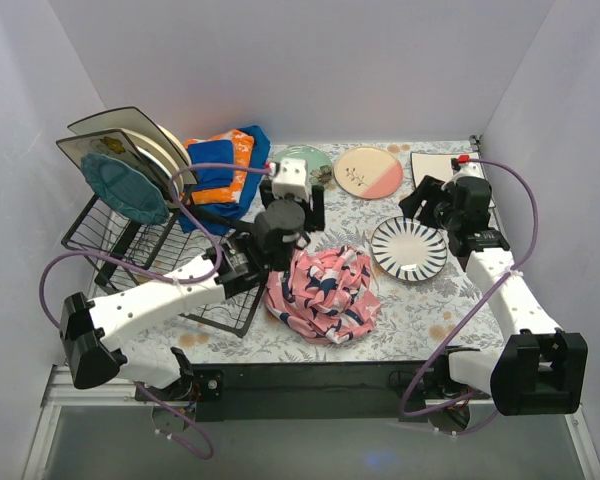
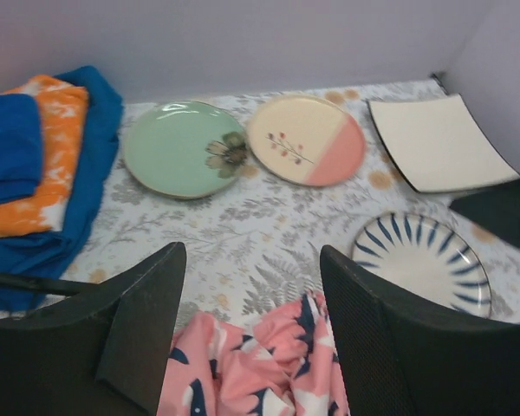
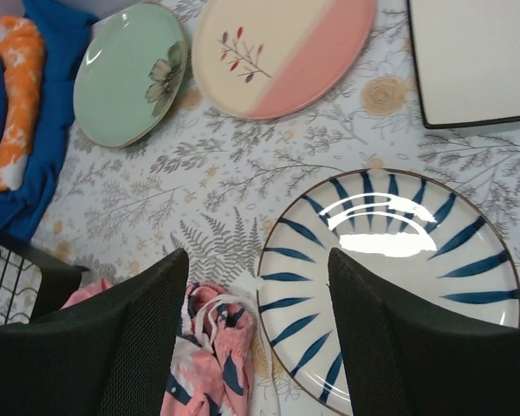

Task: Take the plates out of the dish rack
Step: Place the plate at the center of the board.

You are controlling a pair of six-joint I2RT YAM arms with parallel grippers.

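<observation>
The black wire dish rack (image 1: pixel 110 255) stands at the left and holds a teal plate (image 1: pixel 125 187) upright, with cream plates (image 1: pixel 168 150) and a dark-rimmed square one (image 1: pixel 105 122) behind it. On the table lie a mint green plate (image 1: pixel 305 160), a cream-and-pink plate (image 1: pixel 368 172), a cream square plate (image 1: pixel 435 165) and a cream-and-blue striped plate (image 1: pixel 409 248). My left gripper (image 1: pixel 292 200) is open and empty over the pink cloth's far edge (image 2: pixel 251 260). My right gripper (image 1: pixel 425 205) is open and empty above the striped plate's left rim (image 3: pixel 257 260).
A crumpled pink patterned cloth (image 1: pixel 323 290) lies mid-table, touching the striped plate's left side (image 3: pixel 208 364). Folded blue-orange cloths (image 1: pixel 225 170) sit at the back beside the rack. White walls close in the back and both sides.
</observation>
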